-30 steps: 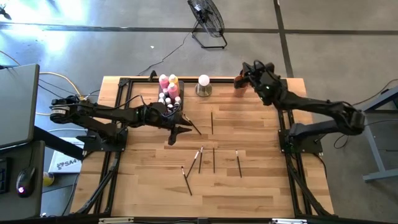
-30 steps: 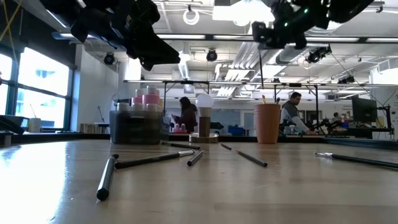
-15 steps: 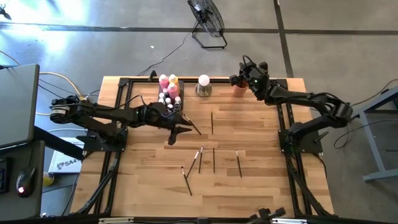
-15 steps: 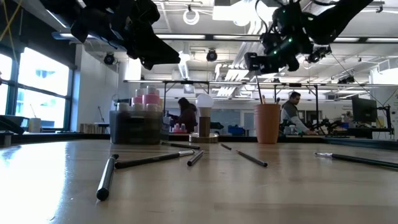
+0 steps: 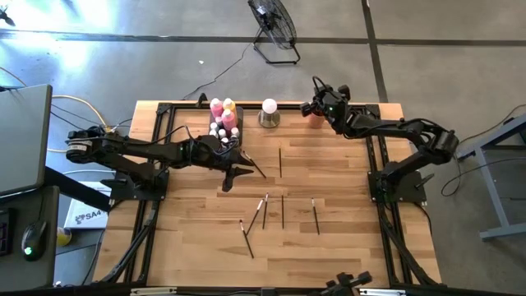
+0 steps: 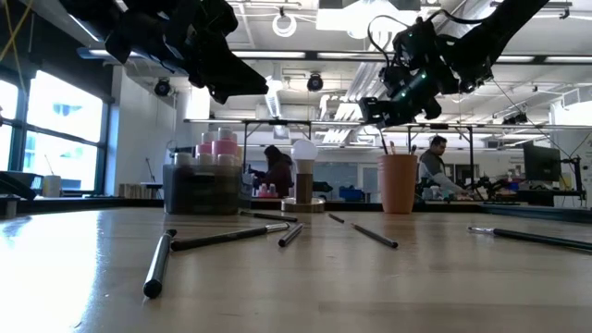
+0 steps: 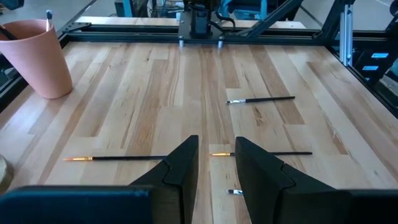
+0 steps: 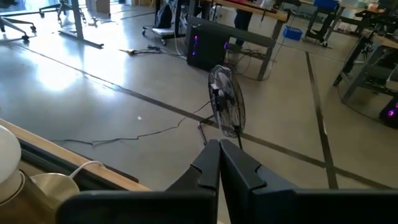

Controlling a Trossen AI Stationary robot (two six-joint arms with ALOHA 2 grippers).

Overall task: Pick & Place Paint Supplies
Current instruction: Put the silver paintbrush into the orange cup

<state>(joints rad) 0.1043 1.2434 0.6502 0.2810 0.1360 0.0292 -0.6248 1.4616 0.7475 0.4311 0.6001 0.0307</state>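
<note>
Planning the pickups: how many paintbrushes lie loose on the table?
7 paintbrushes: one beside the left gripper, one mid-table, five clustered frontward; closely lying ones may hide another.

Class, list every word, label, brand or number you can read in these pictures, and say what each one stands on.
"SA4" – partly legible dark print on the white box beside the table's left edge, on the floor; the rest is cut off.
Paint bottles: any labels are too small to read.
No other readable text.

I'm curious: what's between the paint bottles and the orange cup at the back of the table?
The white ball on its metal base stands between the paint bottles and the orange cup, clearest in the high view.
</note>
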